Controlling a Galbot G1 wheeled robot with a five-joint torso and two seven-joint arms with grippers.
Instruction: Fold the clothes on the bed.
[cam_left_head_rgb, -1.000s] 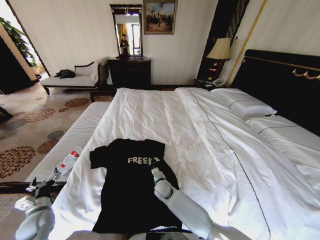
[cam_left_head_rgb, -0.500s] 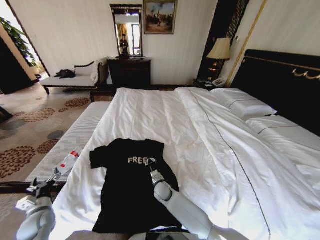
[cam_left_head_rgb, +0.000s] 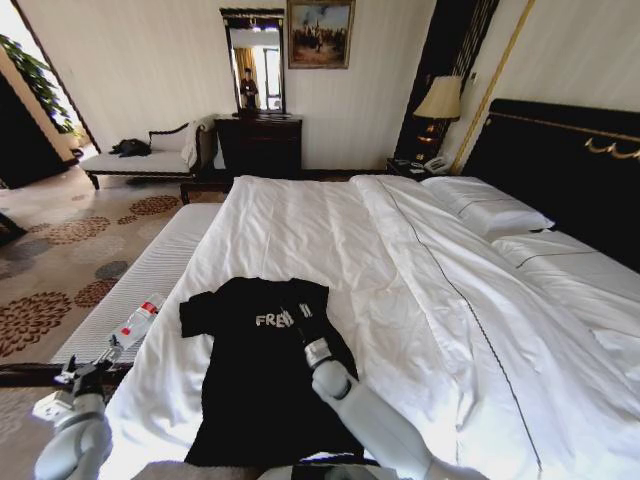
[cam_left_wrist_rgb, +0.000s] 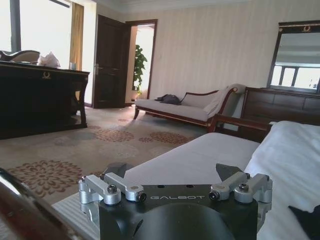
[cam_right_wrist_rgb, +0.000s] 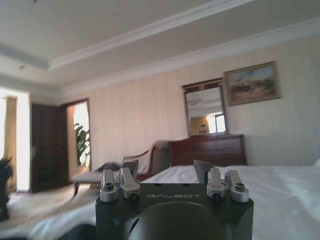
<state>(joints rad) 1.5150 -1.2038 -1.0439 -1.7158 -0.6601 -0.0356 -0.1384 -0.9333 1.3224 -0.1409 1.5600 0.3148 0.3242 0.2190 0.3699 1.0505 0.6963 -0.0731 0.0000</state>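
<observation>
1. The black T-shirt (cam_left_head_rgb: 262, 375) lies flat and face up on the white bed (cam_left_head_rgb: 420, 300), close to the near edge where the robot stands. Its white lettering runs across the chest, partly covered by the right gripper.

2. As far as I can judge, the folding has hardly begun. The left sleeve is spread out to the side, and the body lies at full length towards the robot. The right sleeve is already folded in.

3. Still to do: the left sleeve in, body folded up, the bundle squared off.

4. The right gripper (cam_left_head_rgb: 303, 322) is out over the chest of the shirt, at the end of the lettering, with its forearm reaching in over the garment's right side. Whether it touches the cloth I cannot tell from the head view.

5. In the right wrist view its two fingers (cam_right_wrist_rgb: 131, 169) stand apart with nothing between them, pointing across the bed towards the far wall, where a mirror (cam_right_wrist_rgb: 204, 110) and a painting (cam_right_wrist_rgb: 251, 83) hang.

6. The left gripper (cam_left_head_rgb: 85, 372) hangs low beside the bed, off the mattress corner and well apart from the shirt, just short of a plastic bottle (cam_left_head_rgb: 137, 324) lying on the bench at the bed's side.

7. Its fingers (cam_left_wrist_rgb: 116, 169) are also apart and hold nothing; that arm is moving.
</observation>
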